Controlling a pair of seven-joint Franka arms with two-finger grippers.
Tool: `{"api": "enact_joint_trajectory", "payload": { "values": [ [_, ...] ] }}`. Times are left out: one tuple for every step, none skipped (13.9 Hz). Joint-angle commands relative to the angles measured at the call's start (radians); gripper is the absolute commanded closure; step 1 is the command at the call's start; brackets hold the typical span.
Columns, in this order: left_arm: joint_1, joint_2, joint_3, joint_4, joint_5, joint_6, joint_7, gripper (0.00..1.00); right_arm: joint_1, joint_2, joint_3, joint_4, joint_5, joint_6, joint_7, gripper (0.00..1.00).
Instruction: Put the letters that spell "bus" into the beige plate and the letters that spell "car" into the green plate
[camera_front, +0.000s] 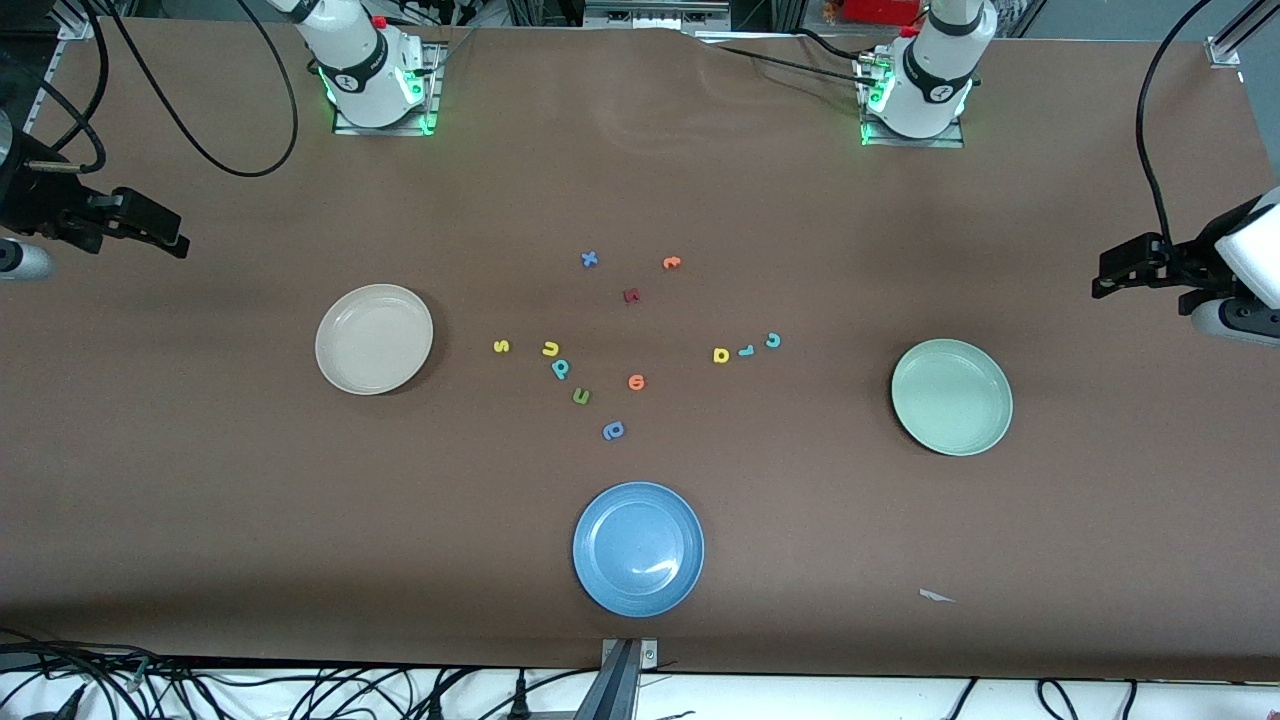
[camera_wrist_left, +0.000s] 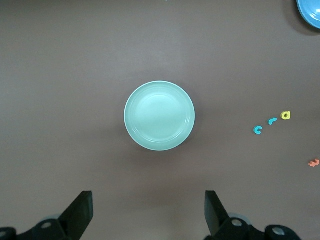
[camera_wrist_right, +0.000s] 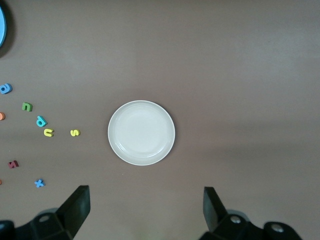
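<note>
Nearest the front camera sits the blue plate (camera_front: 638, 548), empty and no part of the task. Farther off, the foam letters lie loose mid-surface. The yellow s (camera_front: 501, 346), yellow u (camera_front: 550, 348) and teal b (camera_front: 560, 369) sit together toward the right arm's end, beside the beige plate (camera_front: 373, 338), which is empty. The yellow a (camera_front: 721, 354), teal r (camera_front: 745, 351) and teal c (camera_front: 773, 340) form a short row toward the left arm's end, with the green plate (camera_front: 951, 396) empty near them. Each word lies closest to its own plate, which should keep carries short.

Distractors are mixed in: a green letter (camera_front: 581, 397), an orange letter (camera_front: 636, 381) and a blue letter (camera_front: 613, 430) lie close to the b and risk a wrong pick.

Left end effector (camera_wrist_left: 148, 212) hangs high over the green plate, fingers spread wide, nothing held. Right end effector (camera_wrist_right: 145, 212) hangs likewise over the beige plate, wide and empty. No letter has been placed; the task stands at its start.
</note>
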Motion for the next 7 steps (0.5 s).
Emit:
{"api": "enact_joint_trajectory", "payload": {
  "values": [
    [-0.001, -0.006, 0.005, -0.007, -0.011, 0.005, 0.026, 0.01, 0.004, -0.003, 0.001, 0.014, -0.009, -0.016, 0.014, 0.0],
    [-0.001, -0.006, 0.005, -0.007, -0.011, 0.005, 0.026, 0.01, 0.004, -0.003, 0.003, 0.014, -0.01, -0.016, 0.014, 0.0],
    [-0.001, -0.006, 0.005, -0.007, -0.011, 0.005, 0.026, 0.01, 0.004, -0.005, 0.003, 0.016, -0.012, -0.014, 0.014, 0.0],
    [0.0, -0.006, 0.005, -0.005, -0.011, 0.005, 0.026, 0.01, 0.008, -0.005, 0.003, 0.016, -0.012, -0.017, 0.012, 0.0],
    [-0.001, -0.006, 0.004, -0.005, -0.012, 0.005, 0.026, 0.01, 0.008, -0.017, 0.004, 0.011, -0.01, -0.032, 0.012, 0.0],
    [-0.004, -0.006, 0.004, -0.005, -0.011, 0.005, 0.024, 0.01, 0.008, -0.018, 0.009, 0.011, -0.01, -0.045, 0.012, 0.0],
    [-0.004, -0.006, 0.004, -0.005, -0.011, 0.003, 0.024, 0.01, 0.008, -0.018, 0.009, 0.011, -0.01, -0.046, 0.012, 0.0]
  ]
}}
